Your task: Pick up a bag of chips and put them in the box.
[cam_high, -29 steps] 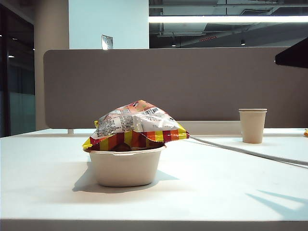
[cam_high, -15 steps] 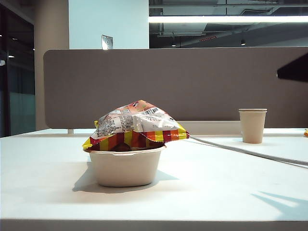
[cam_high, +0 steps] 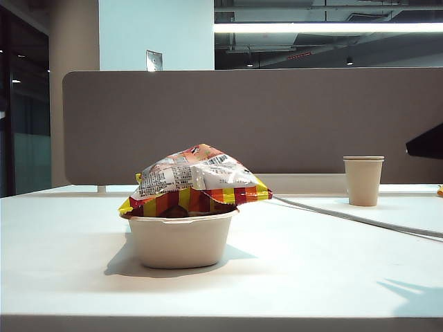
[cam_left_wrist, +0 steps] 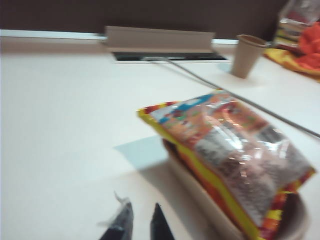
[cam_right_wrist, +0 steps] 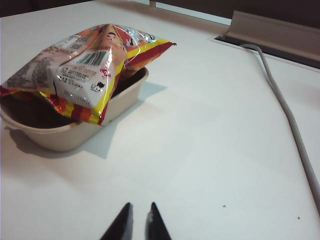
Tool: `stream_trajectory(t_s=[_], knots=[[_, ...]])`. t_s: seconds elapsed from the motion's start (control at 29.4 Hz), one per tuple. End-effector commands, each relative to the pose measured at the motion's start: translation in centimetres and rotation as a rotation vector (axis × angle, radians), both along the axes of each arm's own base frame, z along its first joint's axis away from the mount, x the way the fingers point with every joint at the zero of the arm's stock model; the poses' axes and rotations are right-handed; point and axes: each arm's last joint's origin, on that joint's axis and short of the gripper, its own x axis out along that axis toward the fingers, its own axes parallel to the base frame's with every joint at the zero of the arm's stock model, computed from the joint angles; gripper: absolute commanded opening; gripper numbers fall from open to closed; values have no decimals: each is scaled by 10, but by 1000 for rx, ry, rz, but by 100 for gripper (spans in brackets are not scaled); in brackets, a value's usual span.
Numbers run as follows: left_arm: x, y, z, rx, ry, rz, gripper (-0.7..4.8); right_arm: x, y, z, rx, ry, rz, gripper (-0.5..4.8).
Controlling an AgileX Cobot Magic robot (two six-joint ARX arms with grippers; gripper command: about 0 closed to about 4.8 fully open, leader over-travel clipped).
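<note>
The bag of chips (cam_high: 197, 176) lies tilted across the top of the beige box (cam_high: 180, 243), its striped edges hanging over the rim. The left wrist view shows the bag (cam_left_wrist: 235, 150) and the box rim (cam_left_wrist: 197, 187) close ahead of my left gripper (cam_left_wrist: 141, 206). That gripper hangs above the table, shut and holding nothing. In the right wrist view the bag (cam_right_wrist: 85, 65) and box (cam_right_wrist: 85, 132) lie well away from my right gripper (cam_right_wrist: 140, 205), whose tips stand nearly together over bare table. A dark part of my right arm (cam_high: 426, 144) shows at the right edge.
A tall paper cup (cam_high: 363, 180) stands at the back right. A grey cable (cam_high: 353, 216) runs across the table from the cable tray (cam_left_wrist: 157, 39). A grey partition (cam_high: 249, 124) closes the back. More snack bags (cam_left_wrist: 300, 40) lie beyond the cup.
The dark part of my right arm has dropped lower at the right edge, and its shadow on the table has slid right. Bag and box have not moved.
</note>
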Motion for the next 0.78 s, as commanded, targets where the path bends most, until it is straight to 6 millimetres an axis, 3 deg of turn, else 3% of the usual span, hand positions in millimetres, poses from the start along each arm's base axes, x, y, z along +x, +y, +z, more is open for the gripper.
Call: stream_trajectory(t_s=[0.03, 0.24, 0.78], knots=[[1, 1, -4, 14, 10, 39, 52, 0, 0, 0, 2, -3, -2, 48], [1, 2, -17, 9, 52, 69, 52, 0, 0, -1, -6, 7, -2, 48], [1, 2, -25, 21, 92, 74, 52, -1, -1, -8, -40, 65, -3, 49]])
